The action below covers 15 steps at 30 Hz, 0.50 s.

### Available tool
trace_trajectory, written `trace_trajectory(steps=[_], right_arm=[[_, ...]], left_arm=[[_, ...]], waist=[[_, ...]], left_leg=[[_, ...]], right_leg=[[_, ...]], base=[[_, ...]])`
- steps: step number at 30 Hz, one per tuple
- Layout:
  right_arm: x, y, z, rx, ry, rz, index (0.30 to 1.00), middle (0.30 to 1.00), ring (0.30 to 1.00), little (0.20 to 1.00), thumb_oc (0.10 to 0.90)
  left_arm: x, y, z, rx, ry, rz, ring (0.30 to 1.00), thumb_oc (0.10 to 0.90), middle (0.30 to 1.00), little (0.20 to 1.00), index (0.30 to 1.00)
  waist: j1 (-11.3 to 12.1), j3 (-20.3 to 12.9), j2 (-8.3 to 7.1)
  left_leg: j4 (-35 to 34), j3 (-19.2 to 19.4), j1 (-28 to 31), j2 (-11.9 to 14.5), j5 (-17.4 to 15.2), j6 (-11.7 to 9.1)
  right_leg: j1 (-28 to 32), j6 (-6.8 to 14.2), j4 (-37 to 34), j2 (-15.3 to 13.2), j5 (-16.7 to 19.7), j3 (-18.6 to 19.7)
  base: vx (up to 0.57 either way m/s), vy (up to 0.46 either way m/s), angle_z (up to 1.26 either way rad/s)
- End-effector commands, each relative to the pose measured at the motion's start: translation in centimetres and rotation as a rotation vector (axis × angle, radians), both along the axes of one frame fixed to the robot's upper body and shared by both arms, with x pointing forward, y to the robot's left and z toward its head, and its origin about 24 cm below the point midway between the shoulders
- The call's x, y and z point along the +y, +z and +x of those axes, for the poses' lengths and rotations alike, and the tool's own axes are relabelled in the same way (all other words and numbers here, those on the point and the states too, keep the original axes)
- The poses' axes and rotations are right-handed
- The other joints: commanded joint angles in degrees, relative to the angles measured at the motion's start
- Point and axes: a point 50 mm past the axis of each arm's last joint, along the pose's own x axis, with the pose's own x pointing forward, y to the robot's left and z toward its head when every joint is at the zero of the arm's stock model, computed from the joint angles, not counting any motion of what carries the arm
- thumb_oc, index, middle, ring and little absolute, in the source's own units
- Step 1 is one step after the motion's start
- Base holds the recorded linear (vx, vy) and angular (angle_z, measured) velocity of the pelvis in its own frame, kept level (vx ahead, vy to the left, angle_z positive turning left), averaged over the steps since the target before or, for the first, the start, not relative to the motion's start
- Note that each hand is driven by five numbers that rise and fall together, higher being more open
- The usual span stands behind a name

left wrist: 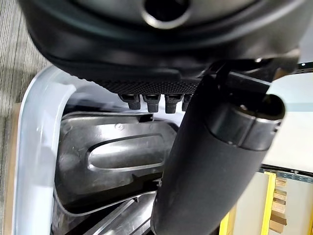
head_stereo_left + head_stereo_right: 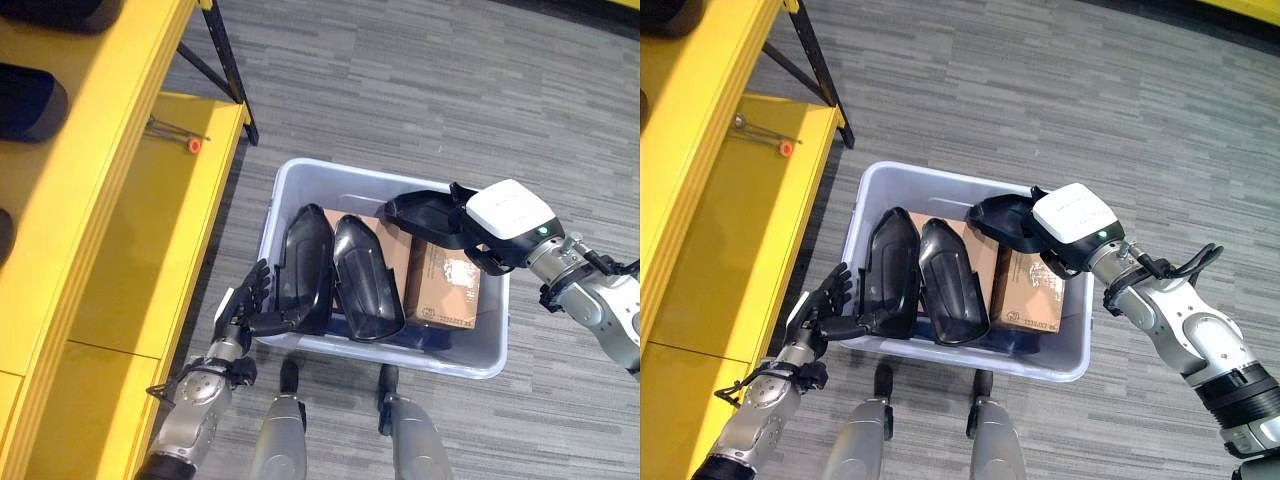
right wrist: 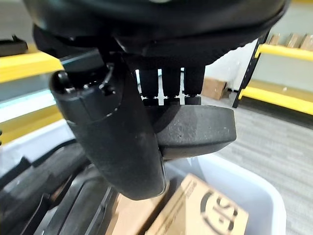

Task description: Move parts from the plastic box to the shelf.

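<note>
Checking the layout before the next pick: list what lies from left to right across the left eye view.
Yellow shelf → left hand → left black part → second black part → cardboard box → right hand, shut on a third black part; all parts sit over the plastic box.

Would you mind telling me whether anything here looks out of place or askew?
A small orange-tipped tool lies loose on the yellow shelf, away from the grey plastic box. In the box, two black moulded parts lie side by side next to a flat-lying cardboard carton.

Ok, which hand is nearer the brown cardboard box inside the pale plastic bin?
Right. The right hand grips a black plastic part just above the brown cardboard box; the left hand is at the pale plastic bin's opposite side.
</note>
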Motion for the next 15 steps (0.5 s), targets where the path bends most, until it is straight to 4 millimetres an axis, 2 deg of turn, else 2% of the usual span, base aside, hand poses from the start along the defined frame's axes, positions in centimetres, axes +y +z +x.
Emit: trace_trajectory(steps=[1,15], right_arm=[[-0.4,3.7,-0.7,-0.17,0.021,0.078,0.3,0.3,0.3,0.3,0.4],[-0.5,4.9,-1.2,-0.24,0.028,0.109,0.3,0.3,0.3,0.3,0.4]], left_arm=[[-0.5,-0.1,-1.0,-0.026,-0.063,0.031,1.0,0.9,1.0,1.0,1.0],[-0.2,-1.5,-2.4,0.034,-0.04,0.026,1.0,0.9,1.0,1.0,1.0]], waist=[[0.2,-13.24,-1.93],[0.18,-19.86,-1.42]], left_leg=[[-4.13,-0.66,0.68,2.75,2.59,-1.83],[-13.33,3.01,9.67,2.91,4.85,-1.81]], right_leg=[[3.61,3.26,-0.97,-1.55,-2.0,0.4],[10.08,4.78,-9.8,-2.48,2.67,0.44]], base=[[0.08,0.005,-0.01],[0.05,0.013,-0.03]])
